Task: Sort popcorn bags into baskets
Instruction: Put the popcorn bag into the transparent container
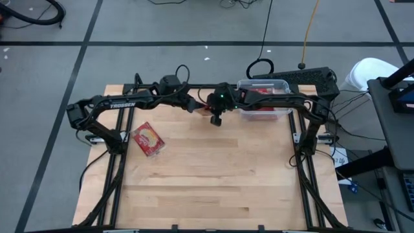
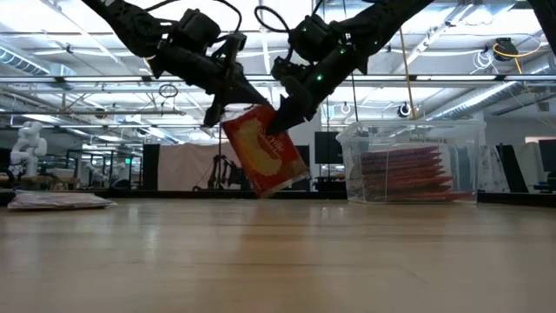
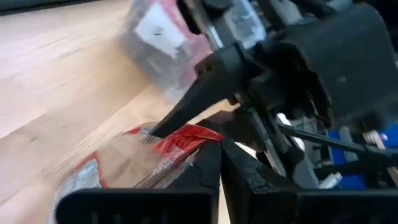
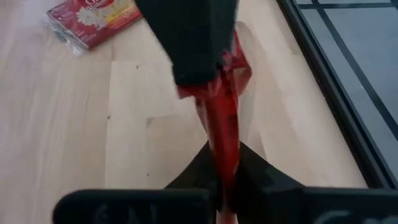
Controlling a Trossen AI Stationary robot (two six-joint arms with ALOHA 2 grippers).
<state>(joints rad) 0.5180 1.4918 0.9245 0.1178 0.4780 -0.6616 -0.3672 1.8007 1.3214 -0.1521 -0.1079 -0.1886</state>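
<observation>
A red popcorn bag point(image 2: 265, 152) with a cream-yellow popcorn picture hangs tilted in the air over the far middle of the table. My left gripper point(image 2: 233, 117) is shut on its upper right corner. My right gripper point(image 2: 276, 126) is shut on its upper edge just beside. A second popcorn bag point(image 1: 147, 139) lies flat on the table's left part. The clear basket point(image 1: 265, 97) stands at the far right, with several red packets point(image 2: 404, 174) stacked in it. My left gripper pinches the bag's crumpled upper corner point(image 3: 186, 140) between its two fingers, coming slanting down from the table's left. The bag hangs below the fingers, tilted and clear of the table. My right gripper pinches the bag's upper edge point(image 4: 225, 155) between its two fingers, slanting down from the table's right, close to the left gripper's hold. In the right wrist view the bag shows edge-on, stretched between the two grippers.
Black frame rails run along the table's left point(image 1: 119, 162) and right point(image 1: 304, 168) sides. A black flat device point(image 1: 304, 76) lies behind the basket. The table's near half is bare wood point(image 1: 213, 188).
</observation>
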